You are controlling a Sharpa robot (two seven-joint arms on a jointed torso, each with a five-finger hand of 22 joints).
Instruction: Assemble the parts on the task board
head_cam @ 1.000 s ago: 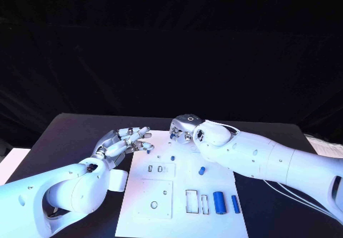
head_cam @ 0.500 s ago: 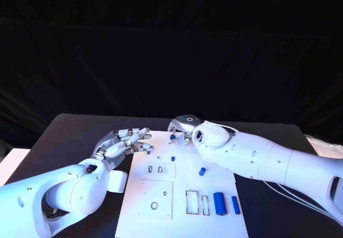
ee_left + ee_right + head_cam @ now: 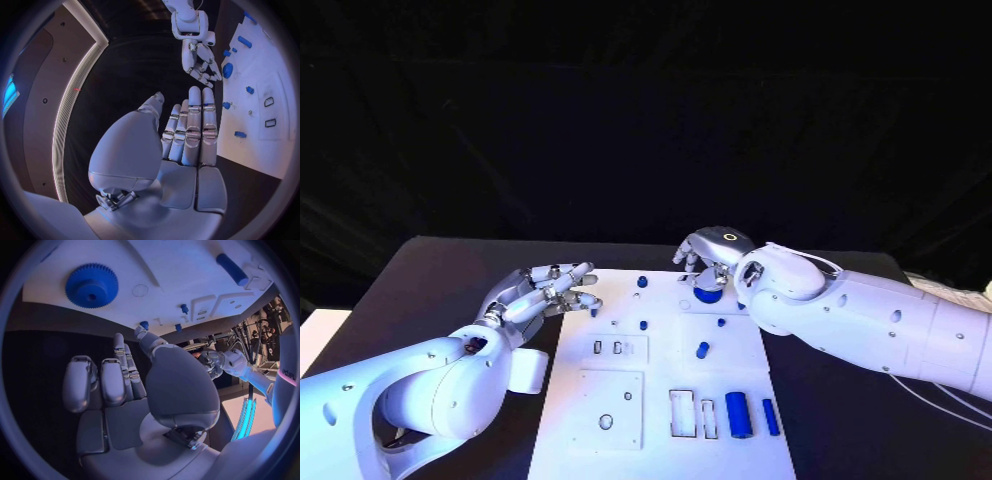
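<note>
— Hands first? Left hand (image 3: 548,290) hovering at the far-left corner of the task board (image 3: 625,400), fingers (image 3: 195,120) lying straight and side by side, close together yet closed on nothing. Gripping nothing, judging by the left wrist view.

— And the right? Right hand (image 3: 708,262) hanging over the far right corner of the board, fingers (image 3: 103,382) half curled with gaps between them. Palm bare in the right wrist view, nothing pinched. From the head view, mostly visible.

— Anything beneath it? Blue gear (image 3: 92,285) lying flat on the board just beyond those fingertips, apart from them. Half covered by the hand in the head view, showing as a dark blue patch.

— Other parts? Thick blue cylinder (image 3: 738,415) and thin blue bar (image 3: 770,417) lying side by side at the near right of the board, beside two empty rectangular slots (image 3: 682,413). Short blue peg (image 3: 702,350) lying loose mid-board. Several small blue studs (image 3: 643,282) standing near the far edge; too small for telling shapes apart.

— Board's near end? Running out of the head view, so cut off there.
</note>
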